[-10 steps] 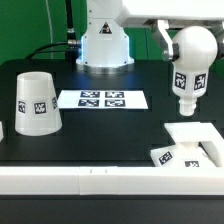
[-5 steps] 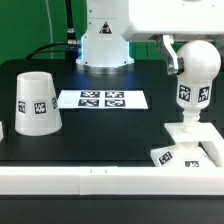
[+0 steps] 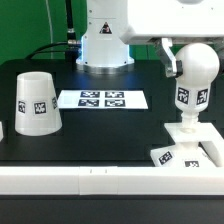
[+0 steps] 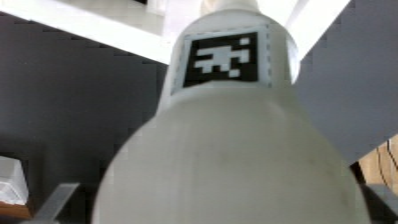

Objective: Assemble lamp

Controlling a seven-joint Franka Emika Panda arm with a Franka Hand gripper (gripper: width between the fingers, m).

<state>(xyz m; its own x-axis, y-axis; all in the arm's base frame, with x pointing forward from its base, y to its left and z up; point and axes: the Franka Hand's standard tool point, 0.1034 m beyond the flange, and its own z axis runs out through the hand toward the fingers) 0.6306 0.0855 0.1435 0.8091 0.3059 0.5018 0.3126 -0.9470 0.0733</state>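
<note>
At the exterior view's right, on the black table: the bulb [image 3: 195, 85] stands upright, neck down, its foot touching the raised socket of the base [image 3: 205, 150].
Pincer: the gripper [image 3: 193, 58] is closed around the bulb's rounded head. One dark finger [image 3: 168, 62] shows pressed to its side, and the other shows at the bulb's right, at the picture's edge.
Wrist view: the bulb [image 4: 222, 130] fills much of the frame with its tag towards the lens (the table and white rails also show).
Shade: the shade [image 3: 35, 103] sits wide end down at the exterior view's left, well apart from the bulb, with the marker board [image 3: 103, 99] between them.
Handling, bulb: probably light, stiff plastic. It is smooth and curved, so it may slip or tilt if pinched off-centre, and it looks best held across the widest part of the head.
Handling, shade: probably light and rigid too. Its tapered wall could squeeze out of the jaws, so the narrow top looks the safer hold.
Base: its socket held up on a raised frame, just beside the white rail [image 3: 80, 180], and likely to slide under a sideways push.
</note>
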